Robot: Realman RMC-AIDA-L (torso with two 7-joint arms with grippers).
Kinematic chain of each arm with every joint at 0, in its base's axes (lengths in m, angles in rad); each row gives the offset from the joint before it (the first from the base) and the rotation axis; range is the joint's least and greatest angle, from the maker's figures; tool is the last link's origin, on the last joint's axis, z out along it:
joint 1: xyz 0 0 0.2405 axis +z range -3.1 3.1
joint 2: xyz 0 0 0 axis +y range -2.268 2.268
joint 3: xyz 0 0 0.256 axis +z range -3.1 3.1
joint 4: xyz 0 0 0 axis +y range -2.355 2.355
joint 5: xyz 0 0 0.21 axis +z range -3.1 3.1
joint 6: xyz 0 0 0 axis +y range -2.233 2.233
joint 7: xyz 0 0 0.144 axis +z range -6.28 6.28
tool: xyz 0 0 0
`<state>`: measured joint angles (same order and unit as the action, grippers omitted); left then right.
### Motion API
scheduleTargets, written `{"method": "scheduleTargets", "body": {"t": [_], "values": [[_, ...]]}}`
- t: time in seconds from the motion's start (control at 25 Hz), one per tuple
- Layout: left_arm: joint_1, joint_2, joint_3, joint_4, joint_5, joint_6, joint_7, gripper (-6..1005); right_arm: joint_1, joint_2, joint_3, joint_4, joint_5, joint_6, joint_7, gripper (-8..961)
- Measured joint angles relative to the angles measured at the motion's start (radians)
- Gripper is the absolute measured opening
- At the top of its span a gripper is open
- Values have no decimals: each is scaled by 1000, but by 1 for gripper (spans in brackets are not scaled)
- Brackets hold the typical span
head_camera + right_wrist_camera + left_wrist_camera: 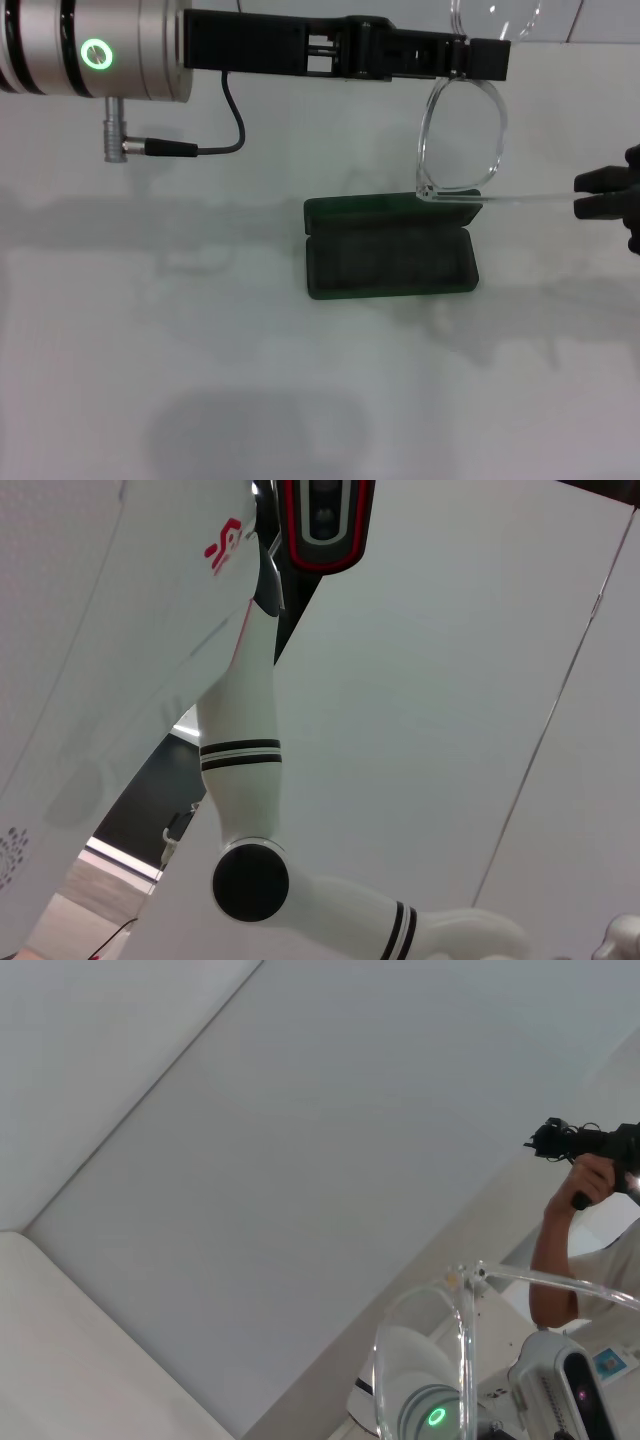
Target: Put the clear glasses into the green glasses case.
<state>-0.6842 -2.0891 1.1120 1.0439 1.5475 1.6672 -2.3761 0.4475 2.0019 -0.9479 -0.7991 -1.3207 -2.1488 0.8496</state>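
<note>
Clear glasses, clenched in the right claw, hang above unlabelled green glasses case.

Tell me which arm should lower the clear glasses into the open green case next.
Probably the left. The left gripper is still part open around the frame of the clear glasses, hanging just above the open green glasses case. The right gripper pinches only a temple tip from the side and would likely just steady or fold it.
</note>
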Motion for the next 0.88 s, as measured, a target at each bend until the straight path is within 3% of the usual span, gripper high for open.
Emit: {"method": "scheduleTargets", "body": {"t": [0.52, 0.88], "values": [[13, 0, 0, -1, -17, 2, 8, 427, -4, 9, 0, 0, -17, -2, -1, 69], [14, 0, 13, -15, -20, 6, 9, 185, -3, 9, -12, 0, -16, -3, -1, 71]]}}
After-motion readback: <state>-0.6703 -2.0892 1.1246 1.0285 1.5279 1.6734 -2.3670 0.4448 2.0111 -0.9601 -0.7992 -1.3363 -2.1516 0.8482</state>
